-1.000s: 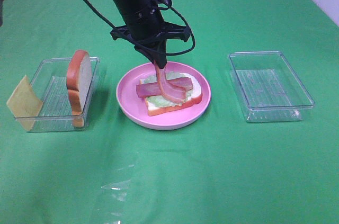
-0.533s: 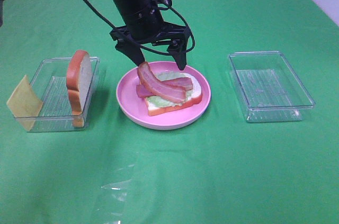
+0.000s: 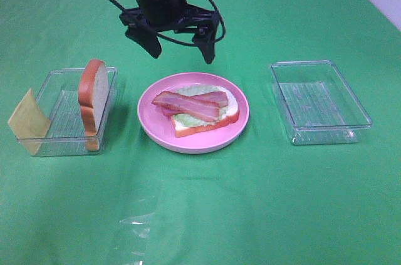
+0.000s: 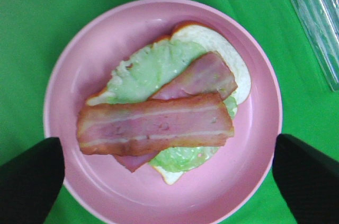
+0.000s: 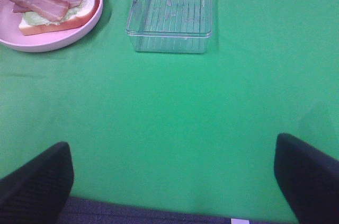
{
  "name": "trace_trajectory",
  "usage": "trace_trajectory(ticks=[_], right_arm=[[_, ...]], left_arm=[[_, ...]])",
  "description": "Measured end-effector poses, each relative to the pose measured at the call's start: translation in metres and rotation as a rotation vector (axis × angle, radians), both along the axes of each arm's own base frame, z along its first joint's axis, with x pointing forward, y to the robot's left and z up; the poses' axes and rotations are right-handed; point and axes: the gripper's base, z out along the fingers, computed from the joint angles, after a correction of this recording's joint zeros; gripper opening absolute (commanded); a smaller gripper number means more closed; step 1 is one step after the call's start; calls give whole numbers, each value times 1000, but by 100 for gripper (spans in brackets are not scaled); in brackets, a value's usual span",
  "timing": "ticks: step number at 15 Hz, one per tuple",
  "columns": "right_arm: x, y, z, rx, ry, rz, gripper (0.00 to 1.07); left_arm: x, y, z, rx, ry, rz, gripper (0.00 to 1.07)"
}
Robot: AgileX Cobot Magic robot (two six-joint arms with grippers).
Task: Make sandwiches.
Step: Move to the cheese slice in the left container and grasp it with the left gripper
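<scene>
The left gripper [image 3: 182, 54] hangs above the far side of the pink plate [image 3: 188, 144]. Its jaws are spread wide, with nothing between them and neither one touching anything. In the left wrist view its two dark fingers [image 4: 29, 181] stand at either side of the plate, clear of the food. The right gripper [image 5: 172, 181] hovers over the bare green table [image 3: 263, 215], well apart from the plate. Its jaws are just as wide and hold nothing.

The sandwich [image 3: 203, 113] lies on the plate with its top uncovered. A bread slice [image 3: 232, 109] lies flat at the bottom, with pale green lettuce [image 4: 153, 68] spread over it. Two bacon strips [image 3: 186, 104] lie crossed on top, one over the other. The upper strip's end reaches past the bread's edge but stays over the plate.

To the left of the plate in the high view sits a clear tray [image 3: 62, 147]. In it a second bread slice [image 3: 93, 96] stands on its edge by the wall nearest the plate. A yellow cheese square [image 3: 26, 119] leans at that tray's end farthest from the plate. I cannot tell whether it is inside or outside the wall. To the right of the plate, apart from it, sits another clear tray [image 3: 322, 132].
</scene>
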Motion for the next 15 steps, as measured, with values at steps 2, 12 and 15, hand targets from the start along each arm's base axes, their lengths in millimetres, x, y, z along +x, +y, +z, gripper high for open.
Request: trace_trajectory(ticks=[2, 12, 15], right_arm=[[0, 0, 0, 0, 0, 0, 99], [0, 0, 0, 0, 0, 0, 99], [0, 0, 0, 0, 0, 0, 99]], left_arm=[[-3, 14, 35, 68, -114, 40, 101], [-13, 147, 110, 35, -170, 321, 101], [-29, 208, 95, 79, -72, 453, 100]])
